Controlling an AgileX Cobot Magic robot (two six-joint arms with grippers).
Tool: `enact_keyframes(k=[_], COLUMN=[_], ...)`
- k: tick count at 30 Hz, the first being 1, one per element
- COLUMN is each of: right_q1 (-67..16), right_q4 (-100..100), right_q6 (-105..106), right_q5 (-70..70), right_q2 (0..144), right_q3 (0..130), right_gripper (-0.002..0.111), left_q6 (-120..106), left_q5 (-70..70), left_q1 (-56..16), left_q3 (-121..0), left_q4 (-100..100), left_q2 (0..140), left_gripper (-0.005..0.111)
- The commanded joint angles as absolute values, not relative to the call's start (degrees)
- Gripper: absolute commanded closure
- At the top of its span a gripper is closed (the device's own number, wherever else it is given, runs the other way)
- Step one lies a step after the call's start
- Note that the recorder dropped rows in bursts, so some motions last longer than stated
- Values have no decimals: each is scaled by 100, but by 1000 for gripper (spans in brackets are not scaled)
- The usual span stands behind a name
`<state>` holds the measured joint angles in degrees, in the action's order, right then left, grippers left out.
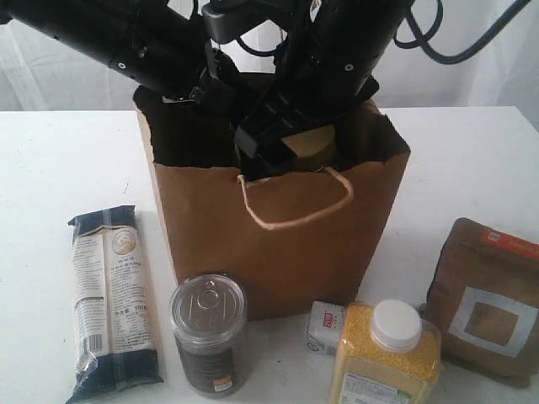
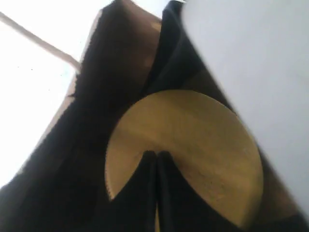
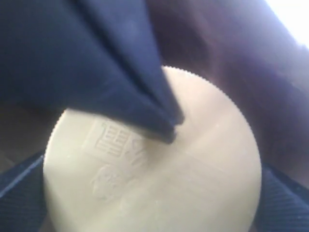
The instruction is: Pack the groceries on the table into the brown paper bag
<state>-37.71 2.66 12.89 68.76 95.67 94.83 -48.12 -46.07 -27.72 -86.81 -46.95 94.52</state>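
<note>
Gold-lidded clear jar (image 1: 308, 145), upper middle, inside brown paper bag (image 1: 278, 252): looked heavy, rigid, breakable, best gripped under lid; right claw (image 3: 149, 205) straddled it wide, left claw (image 2: 157, 162) pinched shut.

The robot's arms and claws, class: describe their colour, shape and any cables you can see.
The left arm and right arm are matte black with bulky rounded housings. Black cables loop beside the right arm. The left claw is black too, its fingers tapering to narrow tips.
</note>
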Motion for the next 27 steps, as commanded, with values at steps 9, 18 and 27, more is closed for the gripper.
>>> enact_keyframes(k=[9,18,27], right_q1=[-3779,-3779,-3779], right_q4=[307,283,283], right_q6=[1321,1364,1440], right_q5=[6778,6754,6698], right_q2=[9474,9474,9474], right_q3=[9549,9549,9549], right_gripper=[18,18,18], left_q6=[-4653,-4732,-4587], left_q5=[-5573,-5513,-6457], left_q1=[-2758,-2758,-2758], left_q3=[-9873,-9345,-10415], left_q4=[-4924,-4951,-4950], left_q2=[9403,9807,9392], left_gripper=[107,107,107])
